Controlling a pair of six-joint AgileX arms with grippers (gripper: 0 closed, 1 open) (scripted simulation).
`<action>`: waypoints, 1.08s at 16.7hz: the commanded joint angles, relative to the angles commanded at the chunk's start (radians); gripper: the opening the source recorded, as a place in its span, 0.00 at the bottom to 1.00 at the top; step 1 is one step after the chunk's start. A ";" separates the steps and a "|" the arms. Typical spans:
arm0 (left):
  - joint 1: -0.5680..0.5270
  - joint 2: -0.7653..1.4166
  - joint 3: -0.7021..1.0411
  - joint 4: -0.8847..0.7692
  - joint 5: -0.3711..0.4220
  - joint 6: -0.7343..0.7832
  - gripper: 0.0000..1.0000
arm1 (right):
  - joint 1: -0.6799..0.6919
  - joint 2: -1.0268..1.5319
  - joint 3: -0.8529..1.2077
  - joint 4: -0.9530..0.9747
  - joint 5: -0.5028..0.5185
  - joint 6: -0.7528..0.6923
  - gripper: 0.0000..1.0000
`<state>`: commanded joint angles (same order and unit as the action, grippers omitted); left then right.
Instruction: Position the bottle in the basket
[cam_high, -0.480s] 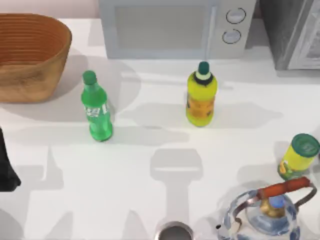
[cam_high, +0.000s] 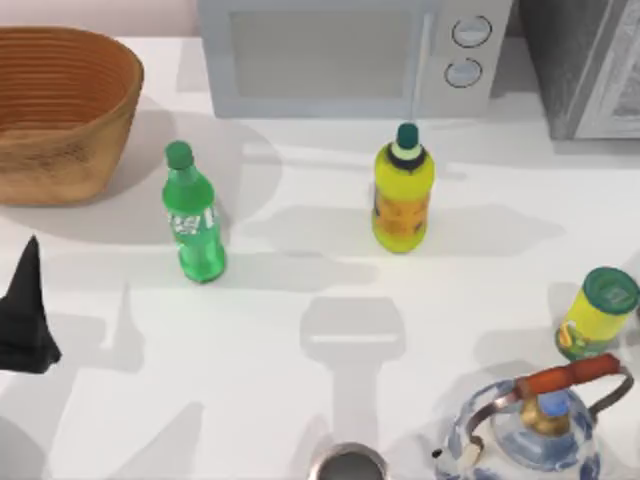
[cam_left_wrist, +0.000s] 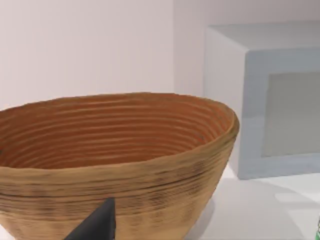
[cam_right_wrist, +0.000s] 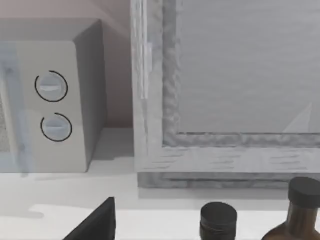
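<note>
— What's changed since the last look?

— Left gripper (cam_high: 26, 320) is pushing farther onto the table at the left edge, near side; its dark pointed tip is now reaching up toward the basket. Cannot tell whether its fingers are apart or together. Nothing else on the table is shifting.

— Count?

— One basket (cam_high: 60, 110), far left: round, woven wicker, orange-brown, ribbed walls, sitting empty. One bottle (cam_high: 193, 215), slim, translucent green plastic, green cap, pale label band; it is standing upright on the white table (cam_high: 300, 300), right of the basket and apart from it, nothing gripping it. One fatter yellow bottle (cam_high: 402, 195) with a dark green cap, standing mid-table. One short yellow can (cam_high: 598, 312) with a green lid, at the right edge. One kettle (cam_high: 535, 430), glossy blue-and-white with an orange handle, near right. One metal cup rim (cam_high: 348, 463) is peeking in at the near edge.

— Far side?

— One pale boxy microwave (cam_high: 345, 55) with two round dials; one grey cabinet (cam_high: 585, 65) right of it. Right wrist view is catching two dark-capped brown jars (cam_right_wrist: 218, 220) before that cabinet.

— Left wrist view?

— Basket interior, ring upon ring of ribbing, with a sliver of dark finger (cam_left_wrist: 97, 225) in front.
</note>
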<state>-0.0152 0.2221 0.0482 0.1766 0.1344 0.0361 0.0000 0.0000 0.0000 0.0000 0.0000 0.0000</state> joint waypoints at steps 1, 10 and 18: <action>-0.001 0.074 0.014 0.052 0.036 0.010 1.00 | 0.000 0.000 0.000 0.000 0.000 0.000 1.00; 0.014 0.985 0.165 0.603 0.391 0.114 1.00 | 0.000 0.000 0.000 0.000 0.000 0.000 1.00; 0.017 1.560 0.273 0.978 0.636 0.183 1.00 | 0.000 0.000 0.000 0.000 0.000 0.000 1.00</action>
<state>0.0018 1.7826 0.3210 1.1550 0.7700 0.2190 0.0000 0.0000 0.0000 0.0000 0.0000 0.0000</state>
